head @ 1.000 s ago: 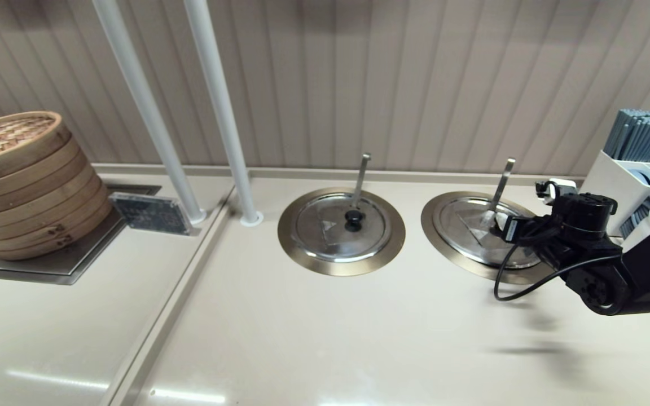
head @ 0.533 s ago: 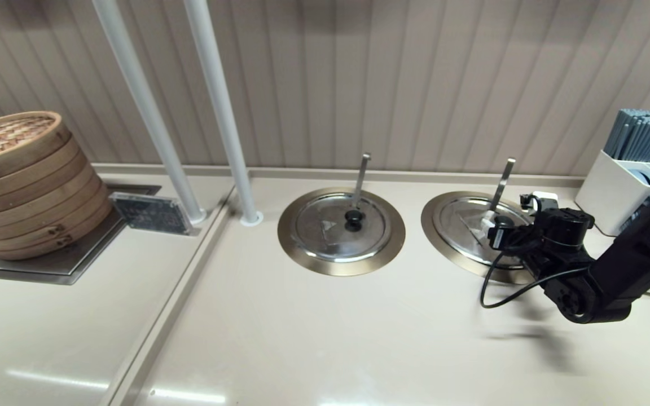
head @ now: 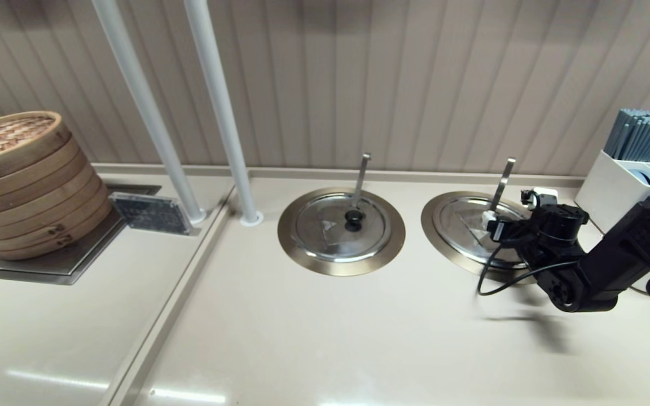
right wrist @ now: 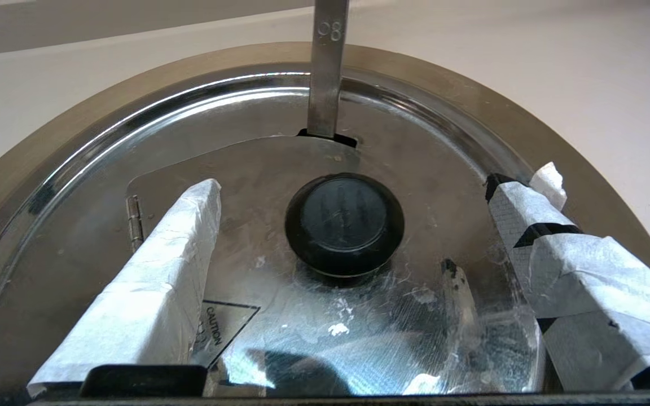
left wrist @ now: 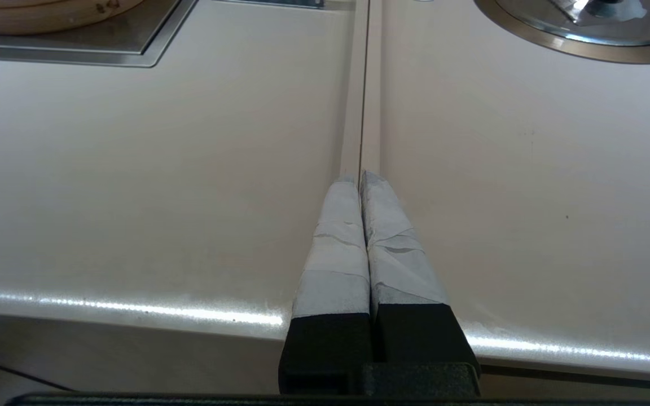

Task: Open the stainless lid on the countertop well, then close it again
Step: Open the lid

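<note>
The stainless lid (head: 463, 225) lies closed in the right-hand countertop well, whose brass ring (head: 435, 237) surrounds it. A slanted ladle handle (head: 503, 180) sticks out at the back. My right gripper (head: 491, 223) hovers low over the lid. In the right wrist view the right gripper (right wrist: 356, 189) is open, its taped fingers (right wrist: 172, 248) standing either side of the black knob (right wrist: 345, 223) without touching it. The lid (right wrist: 280, 327), ring (right wrist: 31, 152) and ladle handle (right wrist: 328, 67) fill that view. My left gripper (left wrist: 361, 177) is shut and parked over the counter's front edge, out of the head view.
A twin lid (head: 341, 226) with an upright ladle handle sits to the left. Bamboo steamers (head: 20, 180) and a dark placard (head: 153, 213) stand far left, with two white poles (head: 223, 113) behind. A white utensil holder (head: 635, 169) stands at the right.
My right arm has swung left and lower, carrying the open gripper from above the lid down around the knob. The lid has not moved.
</note>
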Robot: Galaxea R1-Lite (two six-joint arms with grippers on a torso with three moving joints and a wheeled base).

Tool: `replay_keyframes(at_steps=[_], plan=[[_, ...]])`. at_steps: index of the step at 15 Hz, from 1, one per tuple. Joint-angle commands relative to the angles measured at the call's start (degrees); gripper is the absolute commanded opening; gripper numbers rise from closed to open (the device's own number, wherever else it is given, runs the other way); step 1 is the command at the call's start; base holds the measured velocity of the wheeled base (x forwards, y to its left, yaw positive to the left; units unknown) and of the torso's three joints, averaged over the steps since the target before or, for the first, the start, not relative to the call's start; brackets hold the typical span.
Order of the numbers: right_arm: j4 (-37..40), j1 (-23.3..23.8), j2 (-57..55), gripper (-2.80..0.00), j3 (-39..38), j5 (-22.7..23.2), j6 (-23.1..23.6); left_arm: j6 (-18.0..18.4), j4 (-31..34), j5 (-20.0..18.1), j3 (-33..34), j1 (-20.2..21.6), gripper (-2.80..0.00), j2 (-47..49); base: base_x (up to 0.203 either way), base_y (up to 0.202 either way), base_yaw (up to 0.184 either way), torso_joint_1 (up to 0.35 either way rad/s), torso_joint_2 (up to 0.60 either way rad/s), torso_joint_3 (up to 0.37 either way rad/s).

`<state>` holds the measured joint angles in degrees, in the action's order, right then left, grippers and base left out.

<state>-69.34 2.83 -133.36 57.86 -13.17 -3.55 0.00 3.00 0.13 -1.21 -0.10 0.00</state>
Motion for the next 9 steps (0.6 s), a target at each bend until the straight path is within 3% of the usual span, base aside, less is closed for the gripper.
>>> replay_keyframes(at_steps=[1, 9], plan=[[-0.36, 0.07, -1.10, 0.00, 1.40, -0.05, -0.12, 0.00, 0.05, 0.04, -0.01, 0.01, -2.80, 0.00, 0.000, 0.000, 0.000, 0.000, 0.00, 0.000], [-0.36, -1.15, -2.85, 0.00, 2.58, -0.02, -0.14, 0.00, -0.01, 0.04, 0.05, 0.01, -2.80, 0.00, 0.000, 0.000, 0.000, 0.000, 0.00, 0.000]])
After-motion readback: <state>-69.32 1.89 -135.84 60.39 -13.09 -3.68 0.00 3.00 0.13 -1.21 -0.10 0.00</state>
